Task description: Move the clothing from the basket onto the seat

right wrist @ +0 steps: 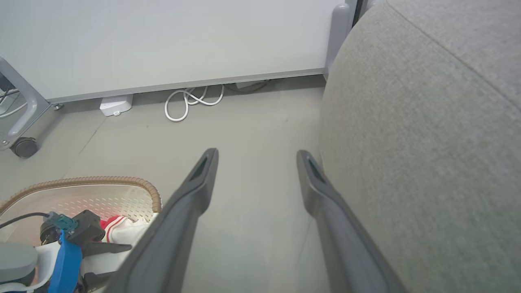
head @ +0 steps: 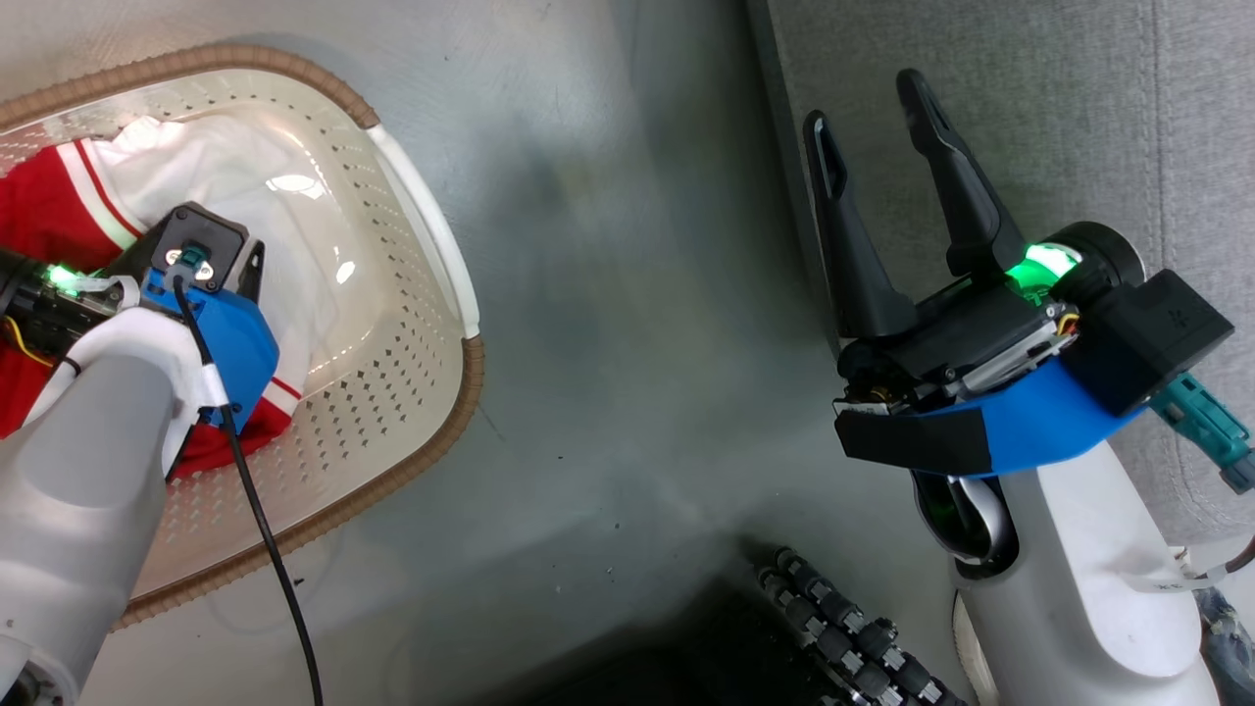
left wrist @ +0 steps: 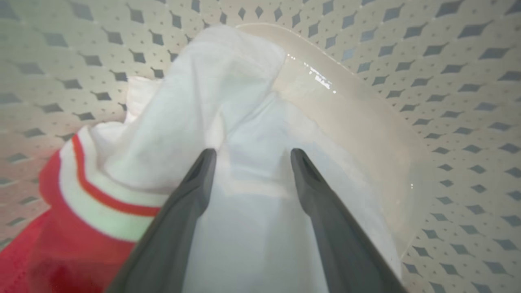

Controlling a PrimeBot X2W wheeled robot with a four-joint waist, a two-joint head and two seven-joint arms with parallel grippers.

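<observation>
The clothing (head: pixel 59 211) lies inside the basket (head: pixel 424 428), bunched toward the left edge of the head view: red fabric with red-and-white striped trim at the far left, and a white panel spreading right across the basket's glossy bottom. The basket stands on the grey floor (head: pixel 608 294) in the upper left of the head view, with its brown rim curving round the lower right side. The left claw (left wrist: pixel 253 153) reaches down into the basket and is released. In the left wrist view its two dark fingers (left wrist: pixel 179 219) stand well apart over the white fabric, which shows between them with a raised fold just beyond the tips. Whether the tips press into the cloth cannot be told. A black cable (head: pixel 265 529) runs from the left wrist down toward the bottom edge of the head view. The right claw (head: pixel 865 101) is at the right of the head view, also released and empty. Its fingers point up the frame with their tips over the near edge of the seat (head: pixel 1029 118). The seat fills the upper right corner and carries no clothing where it shows. In the right wrist view the seat bulges along the right side, bare floor lies between the fingers, and a looped white cord (right wrist: pixel 191 101) lies at the foot of a pale wall panel (right wrist: pixel 163 40) in the upper half.
</observation>
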